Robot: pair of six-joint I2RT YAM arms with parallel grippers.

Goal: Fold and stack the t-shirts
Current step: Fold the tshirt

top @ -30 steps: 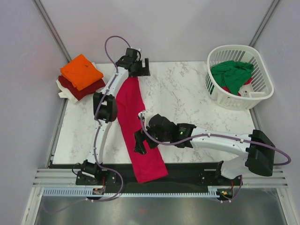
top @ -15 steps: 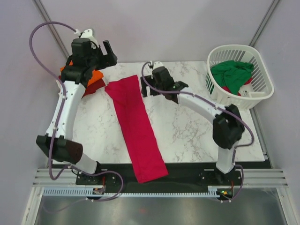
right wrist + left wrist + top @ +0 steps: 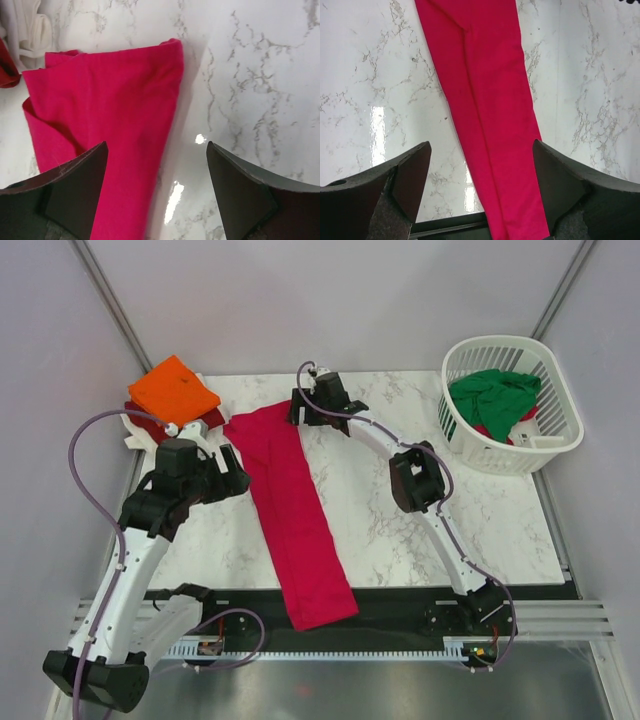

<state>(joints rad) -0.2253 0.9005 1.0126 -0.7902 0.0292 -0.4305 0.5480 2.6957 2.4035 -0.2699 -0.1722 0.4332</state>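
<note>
The white marble table (image 3: 405,527) carries a crimson-red t-shirt (image 3: 295,510), folded into a long narrow strip that runs from 11 o'clock to 6 o'clock, its near end hanging past the table edge. At 2 o'clock a white slatted basket (image 3: 470,440) holds a green tee (image 3: 492,395). At 10 o'clock an orange tee (image 3: 175,390) tops a dark red tee (image 3: 6,67) and a white tee (image 3: 22,22). The left gripper (image 3: 480,165) is above the strip's 9 o'clock side, jaws spread wide, gripping nothing. The right gripper (image 3: 156,165) is over the strip's far end, equally wide and empty.
</note>
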